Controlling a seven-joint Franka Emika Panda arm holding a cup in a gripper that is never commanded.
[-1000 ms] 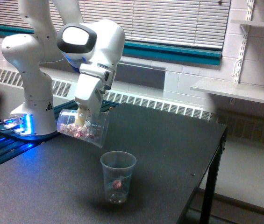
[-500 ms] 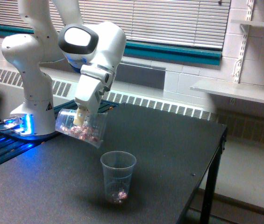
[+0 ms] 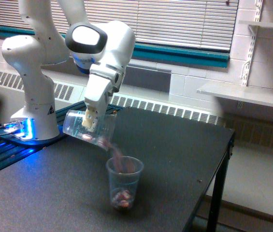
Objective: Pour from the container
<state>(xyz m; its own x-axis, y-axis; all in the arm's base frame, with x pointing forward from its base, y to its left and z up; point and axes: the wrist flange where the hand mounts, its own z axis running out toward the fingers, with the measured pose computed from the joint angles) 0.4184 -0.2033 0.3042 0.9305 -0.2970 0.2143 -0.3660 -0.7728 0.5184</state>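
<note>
Now, left to right:
Arm (image 3: 35, 72): rising from its base at left of frame, bending over, wrist angling down toward centre.
Gripper (image 3: 89, 121): clamping the container (image 3: 89, 128), which is tipping nearly sideways, mouth lower right.
Pieces (image 3: 114, 152): spilling in a pinkish stream.
Cup (image 3: 124, 182): standing upright at lower centre on the table (image 3: 175, 154), catching pieces.

1. The gripper (image 3: 91, 121) clamps the container (image 3: 89, 128), tipped on its side with its mouth toward the exterior view's right.
2. Pinkish pieces (image 3: 116, 155) spill into the smaller cup (image 3: 124, 182).
3. The cup stands upright near the table's (image 3: 184, 154) front edge.
</note>
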